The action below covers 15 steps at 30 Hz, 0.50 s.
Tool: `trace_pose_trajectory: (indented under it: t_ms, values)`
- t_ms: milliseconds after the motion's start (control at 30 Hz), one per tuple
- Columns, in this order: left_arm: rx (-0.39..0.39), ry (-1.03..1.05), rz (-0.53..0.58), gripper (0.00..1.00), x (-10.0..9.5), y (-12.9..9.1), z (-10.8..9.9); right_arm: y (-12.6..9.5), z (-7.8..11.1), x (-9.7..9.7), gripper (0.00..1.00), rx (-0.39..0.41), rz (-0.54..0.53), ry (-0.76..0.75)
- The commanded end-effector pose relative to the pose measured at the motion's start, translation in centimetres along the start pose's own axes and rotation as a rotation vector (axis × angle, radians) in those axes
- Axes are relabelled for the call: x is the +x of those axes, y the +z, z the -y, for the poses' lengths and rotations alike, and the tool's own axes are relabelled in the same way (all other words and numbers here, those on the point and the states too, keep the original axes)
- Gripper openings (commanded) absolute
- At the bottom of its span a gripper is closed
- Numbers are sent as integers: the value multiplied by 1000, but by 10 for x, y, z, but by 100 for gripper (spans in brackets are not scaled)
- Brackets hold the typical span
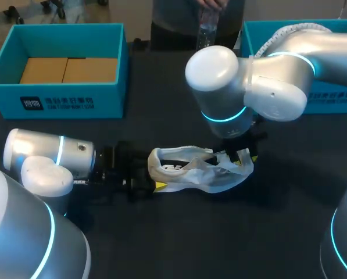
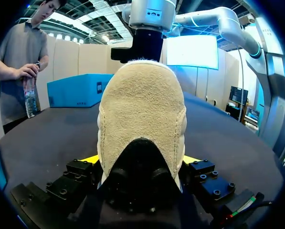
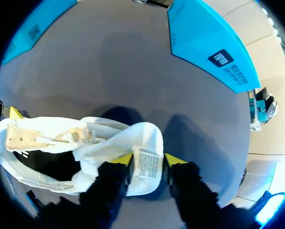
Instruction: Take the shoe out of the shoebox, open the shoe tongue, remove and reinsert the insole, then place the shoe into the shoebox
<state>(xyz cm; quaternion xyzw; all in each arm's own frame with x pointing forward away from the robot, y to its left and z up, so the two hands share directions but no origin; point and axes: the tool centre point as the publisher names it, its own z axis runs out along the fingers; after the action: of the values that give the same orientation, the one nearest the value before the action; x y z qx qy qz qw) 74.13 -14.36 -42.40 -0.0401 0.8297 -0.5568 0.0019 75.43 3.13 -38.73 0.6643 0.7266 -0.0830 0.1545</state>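
A white shoe [image 1: 196, 171] stands upright in the middle of the black table [image 1: 179, 244]. My left gripper [image 1: 154, 174] has the beige-lined heel [image 2: 142, 105] between its widely spread fingers; both yellow tips [image 2: 90, 160] press the heel's sides. My right gripper [image 1: 243, 156] hangs over the other end. In the right wrist view its fingers [image 3: 125, 160] stand apart, and the shoe's tongue [image 3: 149, 164] with its label lies loose between them. The shoe's mouth [image 3: 47, 162] gapes dark beside it.
A blue box [image 1: 57, 99] with brown cardboard inside stands at the back left. A second blue box [image 1: 336, 99] stands at the back right, partly behind my right arm. Bare tabletop lies in front of the shoe.
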Motion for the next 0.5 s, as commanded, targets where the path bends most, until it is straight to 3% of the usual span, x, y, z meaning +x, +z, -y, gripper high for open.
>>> trace_pose_trajectory:
  t_ms: [33, 167, 500]
  values:
    - [-3, 0, -1, 0, 1, 2, -2, 2, 1, -8, 79, -8, -14, -6]
    - [-3, 0, -1, 0, 1, 2, -2, 4, -1, -10, 100, -10, -22, -16]
    - [-3, 0, -1, 0, 1, 2, -2, -44, -10, -28, 100, -70, -18, 0]
